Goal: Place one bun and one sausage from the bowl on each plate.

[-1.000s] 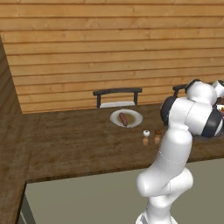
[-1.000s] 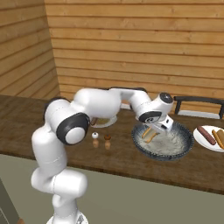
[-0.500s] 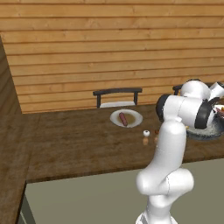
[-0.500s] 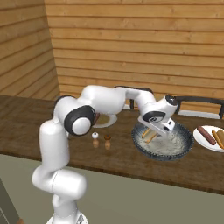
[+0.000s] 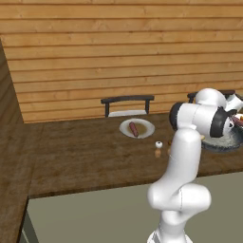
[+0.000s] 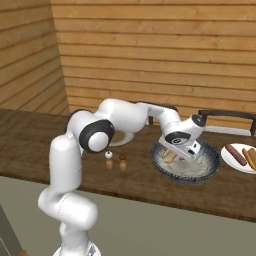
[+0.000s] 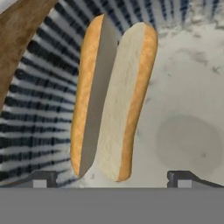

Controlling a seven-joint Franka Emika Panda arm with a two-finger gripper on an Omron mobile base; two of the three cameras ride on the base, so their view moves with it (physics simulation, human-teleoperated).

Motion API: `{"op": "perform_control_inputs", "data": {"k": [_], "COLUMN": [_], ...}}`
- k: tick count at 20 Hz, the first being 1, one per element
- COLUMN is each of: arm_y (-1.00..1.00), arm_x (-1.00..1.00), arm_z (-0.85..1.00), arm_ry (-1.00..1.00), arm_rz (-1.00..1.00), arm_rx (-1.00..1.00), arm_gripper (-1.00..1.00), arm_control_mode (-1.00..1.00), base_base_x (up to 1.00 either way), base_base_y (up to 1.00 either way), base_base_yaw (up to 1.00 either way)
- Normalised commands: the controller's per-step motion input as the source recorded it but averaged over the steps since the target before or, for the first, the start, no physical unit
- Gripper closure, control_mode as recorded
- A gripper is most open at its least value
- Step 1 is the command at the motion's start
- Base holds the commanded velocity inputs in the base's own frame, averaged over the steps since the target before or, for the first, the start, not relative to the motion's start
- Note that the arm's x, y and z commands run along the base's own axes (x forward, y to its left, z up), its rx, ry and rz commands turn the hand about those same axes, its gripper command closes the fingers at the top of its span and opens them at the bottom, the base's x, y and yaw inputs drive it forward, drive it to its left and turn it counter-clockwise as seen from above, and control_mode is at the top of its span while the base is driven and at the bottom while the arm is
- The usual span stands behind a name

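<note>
Along the wooden wall runs the long dark wood bench [image 6: 30, 130], and the white arm [image 6: 125, 112] reaches across it to the right end. Near that end sits the big grey bowl [image 6: 207, 170], close to the front edge. The gripper [image 6: 175, 156] hangs low over the left part of the bowl, pointing down into it.

Inside the bowl lies one split bun [image 7: 113, 100], tan outside and pale inside. From the hand's own camera, the bun lies straight ahead between the two finger tips [image 7: 40, 179], which stand wide apart, one on each side of its near end. They hold nothing. I cannot tell if the tips touch the bowl's floor yet.

At the far right edge of the bench sits a white plate [image 6: 231, 161] with a sausage [image 6: 235, 154] and a bun [image 6: 250, 158] on it. Another white plate [image 5: 148, 129] sits by the back edge, well to the left of the bowl, with one sausage [image 5: 134, 128] on it. Two small shakers [image 6: 108, 159] stand near the front edge, left of the bowl.
</note>
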Motion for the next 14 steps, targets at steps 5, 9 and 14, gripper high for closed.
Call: {"op": "perform_control_inputs", "data": {"k": [5,9,14], "arm_y": [0.03,0.01,0.07], "arm_x": [0.00,0.00,0.04], "arm_z": [0.00,0.00,0.00], "arm_ry": [-0.10,-0.10,0.00], "arm_rz": [0.00,0.00,0.00], "arm_rx": [0.00,0.00,0.00], "arm_gripper": [-1.00,-1.00,-1.00], "arm_control_mode": [-1.00,-1.00,-1.00], "base_base_x": [0.00,0.00,0.00], "base_base_y": [0.00,0.00,0.00], "base_base_yaw": [0.00,0.00,0.00]}}
